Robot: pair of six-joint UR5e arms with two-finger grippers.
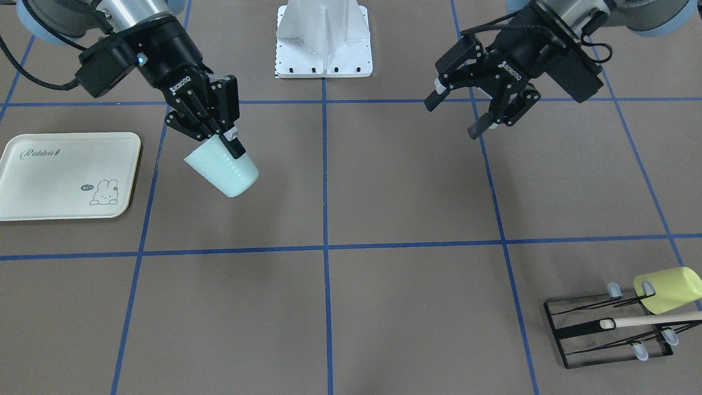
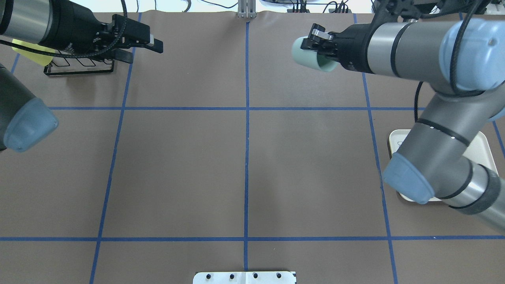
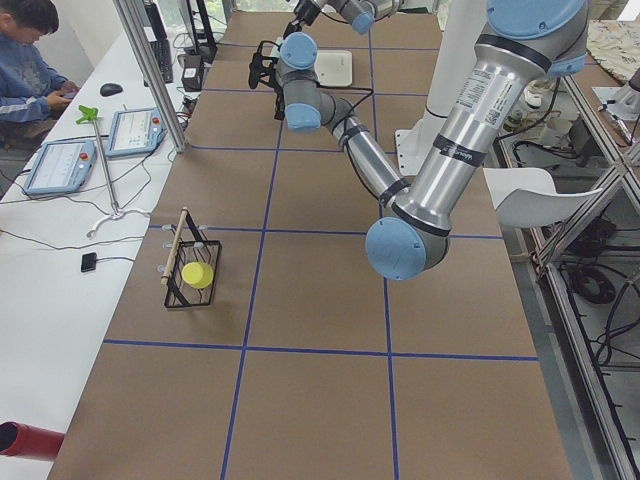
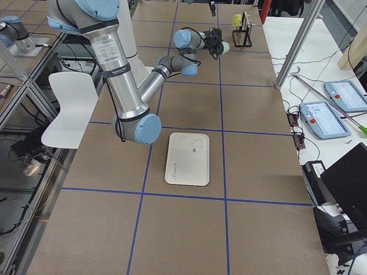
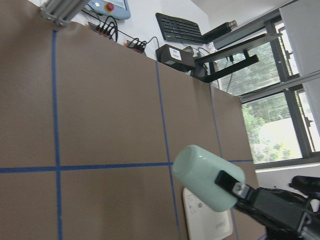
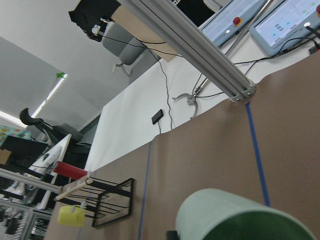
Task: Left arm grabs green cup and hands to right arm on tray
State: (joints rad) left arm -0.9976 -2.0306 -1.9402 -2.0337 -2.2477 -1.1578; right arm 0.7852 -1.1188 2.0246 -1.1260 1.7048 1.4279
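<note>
The table (image 1: 384,181) is matt brown, ruled into squares by blue tape lines. At nine o'clock in the front-facing view, the tray (image 1: 49,186) is cream with grey "Rabbit" script and a thin-lined bunny drawing. The green cup (image 1: 222,170) is plain pale mint; from the right wrist its inside looks a deeper green, perhaps only shadow. The right gripper (image 1: 226,144) and left gripper (image 1: 454,118) are black with white lettering. At four o'clock a black wire rack (image 1: 603,334) carries a yellow-green cup (image 1: 668,288) and a pale wooden stick (image 1: 652,319). The arms (image 2: 406,39) are silver-grey with pale blue caps
</note>
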